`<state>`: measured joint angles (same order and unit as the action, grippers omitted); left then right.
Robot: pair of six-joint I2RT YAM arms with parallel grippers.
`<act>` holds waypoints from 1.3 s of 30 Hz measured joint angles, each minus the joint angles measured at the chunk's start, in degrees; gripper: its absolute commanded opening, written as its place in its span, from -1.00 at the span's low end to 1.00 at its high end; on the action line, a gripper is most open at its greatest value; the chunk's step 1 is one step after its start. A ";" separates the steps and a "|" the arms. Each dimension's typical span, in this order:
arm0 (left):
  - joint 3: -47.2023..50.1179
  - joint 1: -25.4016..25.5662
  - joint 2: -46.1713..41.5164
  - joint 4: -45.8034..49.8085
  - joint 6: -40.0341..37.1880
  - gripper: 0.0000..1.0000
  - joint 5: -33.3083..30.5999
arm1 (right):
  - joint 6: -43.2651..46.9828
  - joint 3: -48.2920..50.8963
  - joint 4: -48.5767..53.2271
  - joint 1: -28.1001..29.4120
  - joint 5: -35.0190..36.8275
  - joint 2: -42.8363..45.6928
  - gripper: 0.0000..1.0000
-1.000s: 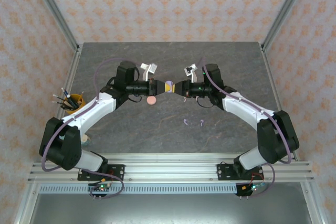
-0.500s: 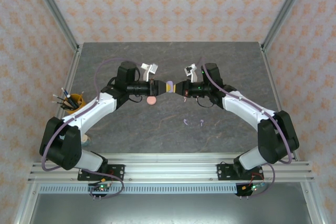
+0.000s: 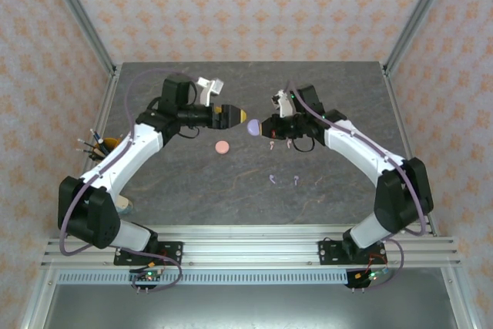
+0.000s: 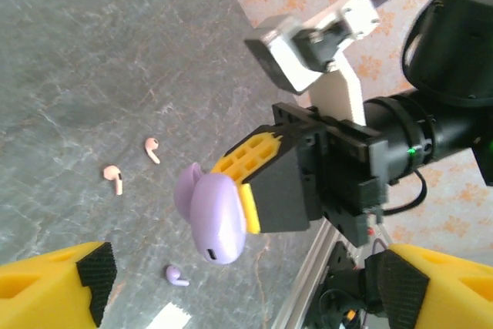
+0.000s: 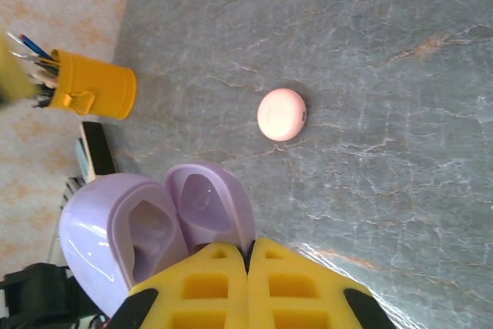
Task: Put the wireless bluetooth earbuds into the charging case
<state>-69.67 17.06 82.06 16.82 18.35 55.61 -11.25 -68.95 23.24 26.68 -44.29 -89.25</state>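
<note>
Grey stone-patterned tabletop [image 3: 347, 98] is filling the floor of a patterned-wall enclosure, and both arms are reaching toward its middle.

**Gripper state**
- The right gripper [image 5: 248, 267] is clenching its yellow fingers on the rim of the lilac charging case [image 4: 212, 217], holding it clear of the table.
- The left gripper [image 3: 240, 118] is standing released just beside the case, fingers spread wide and holding nothing.

**Task items**
- The lilac case is hanging open, both hollow halves facing the right wrist camera with no earbud seated.
- Two pink earbuds [image 4: 113, 178] are lying flat on the table below the right gripper.
- Two lilac earbuds [image 3: 272, 180] are lying nearer the arm bases, well apart from the case.
- All four are tiny, stemmed and glossy.
- The pink charging case [image 5: 281, 114] is sitting closed on the table, with a yellow cup [image 5: 96, 82] of pens at the left edge.

**Hazards**
- The grip is covering only a narrow edge, so a sideways push during insertion is likely to twist or drop the case.
- The hinged lid may swing closed if the case tilts.
- The smooth, flat-lying earbuds may skid away from closing fingers.
- A pink earbud may be matched to the lilac case.
</note>
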 measured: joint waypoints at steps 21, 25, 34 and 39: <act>-22.84 -0.68 20.63 35.89 -27.47 0.60 8.57 | 24.61 -17.31 22.03 3.82 9.81 -8.79 -1.00; -25.03 -0.68 22.82 37.66 -29.27 0.51 9.99 | 25.42 -18.51 22.43 5.18 10.40 -10.45 -1.00; -25.05 -0.48 25.59 38.69 -30.49 0.39 9.99 | 25.46 -18.82 21.84 5.44 10.51 -10.88 -1.00; -25.07 0.61 26.49 39.32 -30.93 0.33 9.75 | 25.38 -18.38 19.37 5.44 10.51 -10.88 -1.00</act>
<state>-94.74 17.67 108.55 56.14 -12.58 65.36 14.13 -87.33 42.61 32.12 -33.78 -100.14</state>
